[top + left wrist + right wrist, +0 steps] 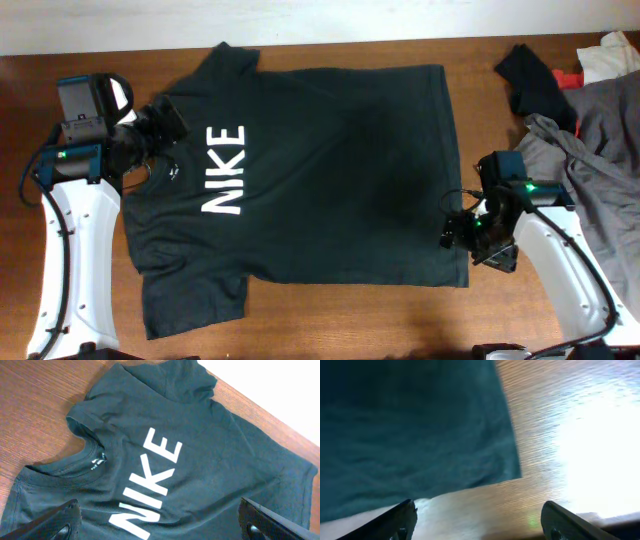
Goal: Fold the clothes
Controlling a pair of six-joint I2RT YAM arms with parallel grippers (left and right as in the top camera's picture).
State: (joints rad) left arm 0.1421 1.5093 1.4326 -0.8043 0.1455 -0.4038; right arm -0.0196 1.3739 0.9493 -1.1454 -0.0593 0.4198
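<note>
The clothes (320, 170) are a very dark blackish-green T-shirt with a white NIKE print, spread flat on the wooden table, collar to the left and hem to the right. My left gripper (165, 125) hovers at the collar. In the left wrist view it (160, 525) stands open over the print on the shirt (200, 450), its fingers wide apart and holding nothing. My right gripper (458, 232) is at the near right hem corner. In the right wrist view it (480, 520) is open over bare wood, just off the shirt's hem corner (410, 425).
A light grey garment (590, 150) lies bunched at the right edge, beside my right arm. Behind it are a small black cloth (535, 80), a red scrap (570, 76) and a white cloth (612, 55). Bare wood of the table (300, 320) shows along the front.
</note>
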